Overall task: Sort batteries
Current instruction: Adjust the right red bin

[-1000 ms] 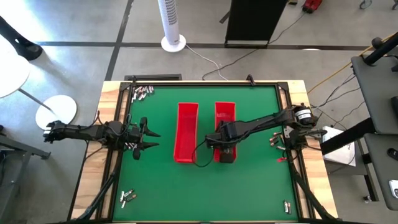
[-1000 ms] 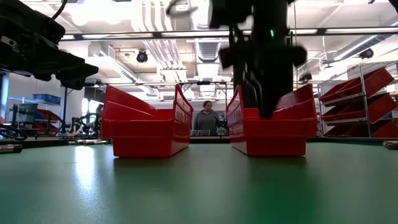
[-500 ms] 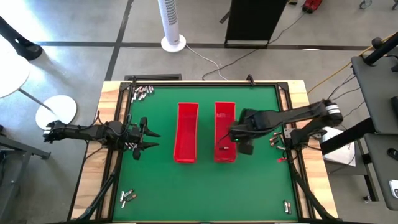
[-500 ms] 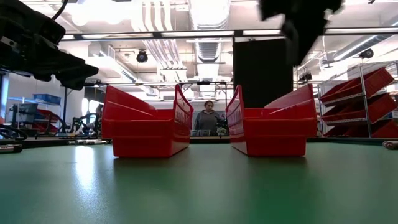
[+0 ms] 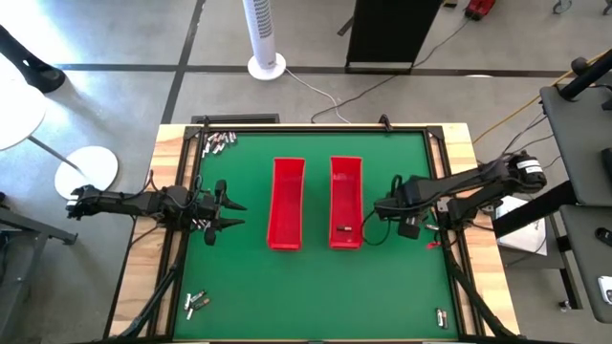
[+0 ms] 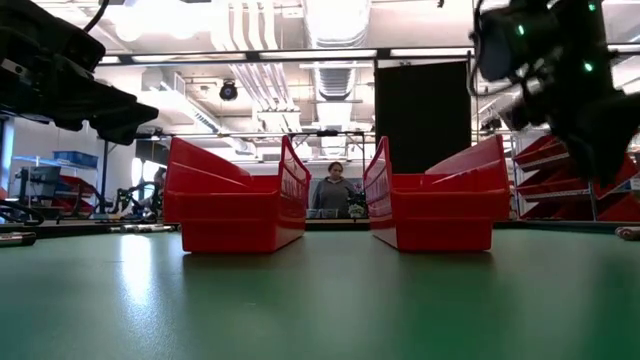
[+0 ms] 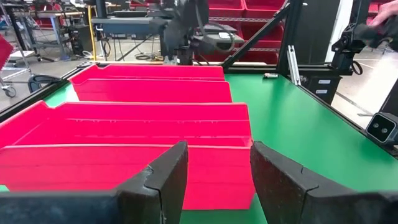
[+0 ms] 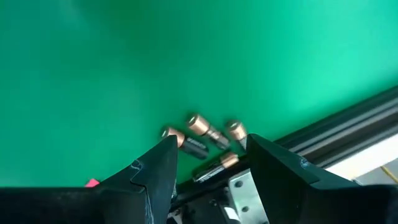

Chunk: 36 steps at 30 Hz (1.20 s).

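While left claw (image 5: 222, 206) waits apart, right claw (image 8: 208, 163) apart, empty, above batteries (image 8: 205, 140).

right claw (image 5: 403, 225) over the mat (image 5: 382, 287), just right of the right tray (image 5: 345, 201); one battery (image 5: 341, 229) in that tray's near end. left tray (image 5: 287, 203) beyond it, side by side. small cluster of batteries (image 8: 208, 144) ahead of the claw, against the table's right rail (image 5: 446, 201). left claw (image 5: 226, 212) well apart, past both trays, at the left edge.
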Tool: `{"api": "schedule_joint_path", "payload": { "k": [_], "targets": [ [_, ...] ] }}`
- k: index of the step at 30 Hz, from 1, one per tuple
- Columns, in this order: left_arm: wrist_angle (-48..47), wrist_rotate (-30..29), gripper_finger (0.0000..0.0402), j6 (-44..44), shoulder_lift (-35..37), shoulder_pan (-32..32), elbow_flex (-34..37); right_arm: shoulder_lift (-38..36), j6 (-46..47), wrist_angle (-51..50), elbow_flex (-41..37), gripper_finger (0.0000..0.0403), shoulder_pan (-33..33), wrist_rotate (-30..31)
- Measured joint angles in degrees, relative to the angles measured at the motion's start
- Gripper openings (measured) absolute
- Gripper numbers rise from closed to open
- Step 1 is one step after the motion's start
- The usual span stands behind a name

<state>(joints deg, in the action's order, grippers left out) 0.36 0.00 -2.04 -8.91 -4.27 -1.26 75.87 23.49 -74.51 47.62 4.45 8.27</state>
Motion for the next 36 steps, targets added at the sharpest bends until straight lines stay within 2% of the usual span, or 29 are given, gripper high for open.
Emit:
{"api": "schedule_joint_path", "payload": {
  "k": [12,22,28,32,36],
  "targets": [
    [0.0,0.0,0.0155,0.0,0.0,0.0,0.0,1.5,-6.4,5.4,-5.9,0.0159,-1.5,-1.4],
    [0.0,0.0,0.0155,0.0,0.0,0.0,0.0,1.6,-7.2,6.5,-8.0,0.0137,-3.5,-1.3],
    [0.0,0.0,0.0155,0.0,0.0,0.0,0.0,0.5,-7.0,4.4,-4.8,0.0134,-3.5,-1.3],
    [0.0,0.0,0.0155,0.0,0.0,0.0,0.0,-0.3,-4.5,-0.3,0.3,0.0139,-3.5,-1.2],
    [-0.1,0.0,0.0155,0.0,0.0,0.0,0.0,-0.9,-3.3,1.8,6.7,0.0145,-2.5,-1.2]
  ]
}}
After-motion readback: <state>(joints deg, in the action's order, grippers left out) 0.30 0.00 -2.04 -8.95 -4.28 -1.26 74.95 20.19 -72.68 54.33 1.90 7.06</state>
